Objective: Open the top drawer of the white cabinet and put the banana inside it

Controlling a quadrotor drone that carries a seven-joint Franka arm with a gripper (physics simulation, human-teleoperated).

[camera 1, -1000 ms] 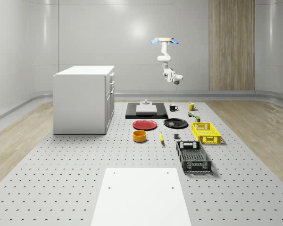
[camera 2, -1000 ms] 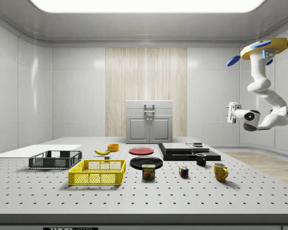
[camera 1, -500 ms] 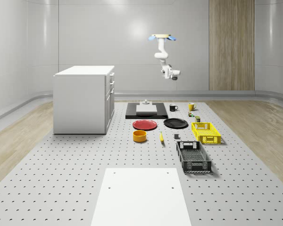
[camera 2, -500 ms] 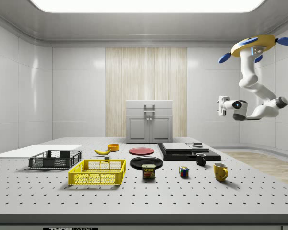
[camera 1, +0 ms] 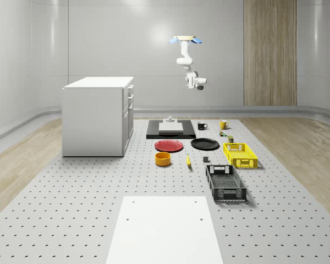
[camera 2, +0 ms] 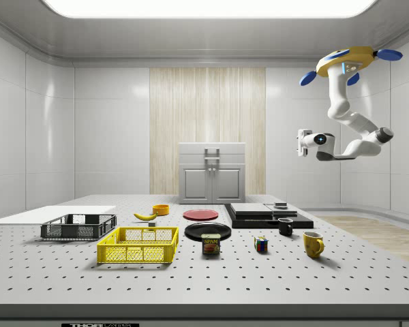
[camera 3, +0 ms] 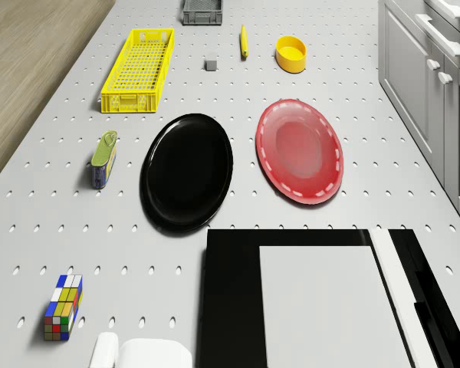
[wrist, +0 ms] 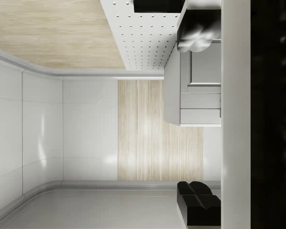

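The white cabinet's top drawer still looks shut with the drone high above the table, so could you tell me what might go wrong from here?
1. The drone hovers high above the black slab, far from the white cabinet; the tool must travel far to its closed top drawer, so misalignment seems possible.
2. The banana lies close beside the orange bowl; a descending tool might nudge the bowl.
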